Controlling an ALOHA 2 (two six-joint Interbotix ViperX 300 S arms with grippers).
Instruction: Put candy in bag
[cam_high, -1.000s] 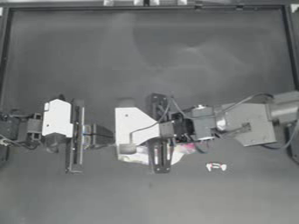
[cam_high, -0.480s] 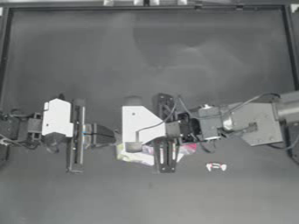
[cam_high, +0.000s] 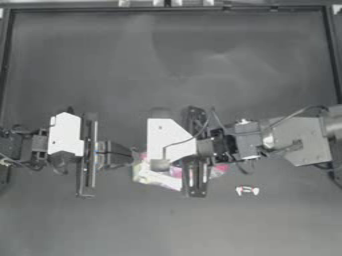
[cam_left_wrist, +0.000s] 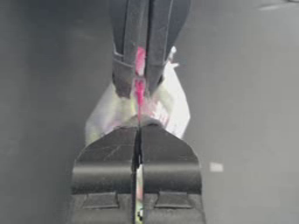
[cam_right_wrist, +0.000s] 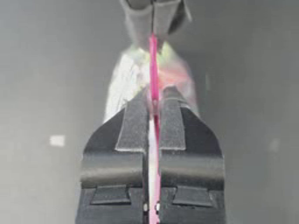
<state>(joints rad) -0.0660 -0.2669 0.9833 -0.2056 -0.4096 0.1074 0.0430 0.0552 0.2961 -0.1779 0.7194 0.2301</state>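
The bag (cam_high: 155, 175), a small printed pouch with a pink top strip, hangs between both grippers just below the table's middle. My left gripper (cam_high: 135, 157) reaches in from the left and is shut on the pink strip (cam_left_wrist: 140, 94); its own jaws (cam_left_wrist: 139, 129) show pressed together. My right gripper (cam_high: 152, 161) comes from the right, largely hidden under its white wrist mount, and is shut (cam_right_wrist: 154, 94) on the same strip, tip to tip with the left gripper (cam_right_wrist: 153, 41). The candy (cam_high: 247, 190), tiny and white with red marks, lies on the table to the right of the bag, away from both grippers.
The dark table (cam_high: 174, 70) stretches bare behind the arms up to its raised rim. The right arm's body (cam_high: 300, 141) and cables cross the right side, just above the candy.
The right arm has drawn back slightly toward the right while keeping hold of the bag. The left arm and the candy have stayed in place.
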